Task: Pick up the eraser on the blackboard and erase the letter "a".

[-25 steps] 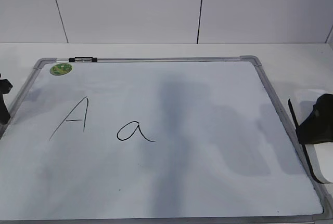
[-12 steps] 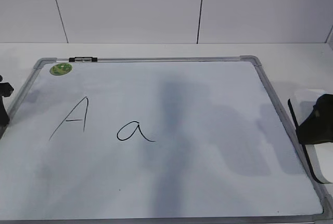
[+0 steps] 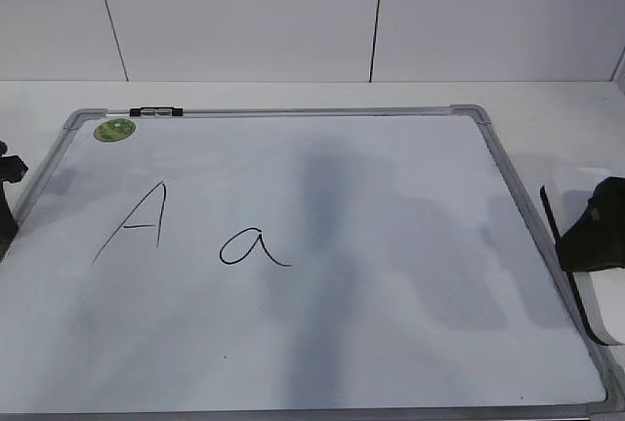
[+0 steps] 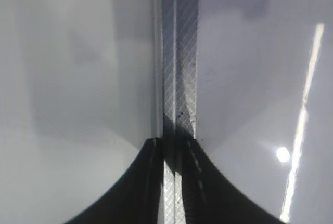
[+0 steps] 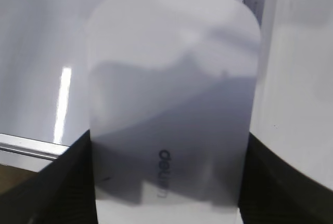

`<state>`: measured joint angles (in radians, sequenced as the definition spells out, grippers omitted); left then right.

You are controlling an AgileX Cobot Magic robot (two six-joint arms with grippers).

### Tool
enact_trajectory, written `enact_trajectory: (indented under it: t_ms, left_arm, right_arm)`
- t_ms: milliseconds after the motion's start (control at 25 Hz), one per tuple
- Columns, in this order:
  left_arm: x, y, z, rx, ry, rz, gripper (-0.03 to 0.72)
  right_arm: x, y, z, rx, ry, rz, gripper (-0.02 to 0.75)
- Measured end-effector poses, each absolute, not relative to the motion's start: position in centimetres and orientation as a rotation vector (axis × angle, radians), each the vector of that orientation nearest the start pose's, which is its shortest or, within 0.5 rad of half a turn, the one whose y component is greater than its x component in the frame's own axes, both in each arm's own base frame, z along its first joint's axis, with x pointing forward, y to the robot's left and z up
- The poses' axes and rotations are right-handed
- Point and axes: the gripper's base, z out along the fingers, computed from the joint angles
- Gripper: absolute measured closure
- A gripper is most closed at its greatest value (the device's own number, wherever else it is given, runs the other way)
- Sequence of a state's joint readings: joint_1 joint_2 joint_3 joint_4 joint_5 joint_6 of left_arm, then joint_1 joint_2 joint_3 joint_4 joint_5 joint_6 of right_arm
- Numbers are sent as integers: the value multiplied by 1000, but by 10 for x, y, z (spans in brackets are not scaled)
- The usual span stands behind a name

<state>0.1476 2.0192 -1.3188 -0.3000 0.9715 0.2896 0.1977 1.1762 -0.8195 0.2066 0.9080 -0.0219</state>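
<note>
Right wrist view showed the right tool (image 5: 166,182) clamped on the eraser (image 5: 171,99); left tool's (image 4: 174,182) opening could not be told.

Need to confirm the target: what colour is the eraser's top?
White, with small grey logo text; the eraser shows best in the right wrist view.

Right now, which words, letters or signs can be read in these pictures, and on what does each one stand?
"A": capital letter in black marker on the blackboard.
"a": the letter "a", to the right of the capital.
"deli", it seems: grey logo on the eraser, blurred.
Green sticker: print too small to read.
</note>
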Motion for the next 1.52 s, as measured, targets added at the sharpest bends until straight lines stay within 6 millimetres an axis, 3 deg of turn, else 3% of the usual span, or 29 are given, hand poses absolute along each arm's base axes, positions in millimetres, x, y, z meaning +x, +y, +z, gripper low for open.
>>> enact_trajectory:
  t_ms: [120, 360, 720, 1040, 1240, 1520]
  left_arm:
    - [375, 33, 147, -45, 3079, -377, 662]
    - [375, 33, 147, -45, 3079, -377, 671]
    - [375, 33, 147, -45, 3079, -377, 671]
    - [375, 33, 147, -45, 3079, -378, 671]
    - [375, 33, 147, -45, 3079, -378, 671]
    - [375, 33, 147, -43, 3080, -376, 671]
  right_arm:
    - [203, 56, 270, -189, 2744, 303, 199]
    - [205, 58, 270, -248, 2765, 328, 199]
    - [239, 70, 272, -323, 2818, 333, 199]
    - [273, 140, 259, -618, 2837, 366, 199]
    - [300, 182, 240, -761, 2880, 361, 199]
    - [339, 218, 206, -866, 2933, 309, 199]
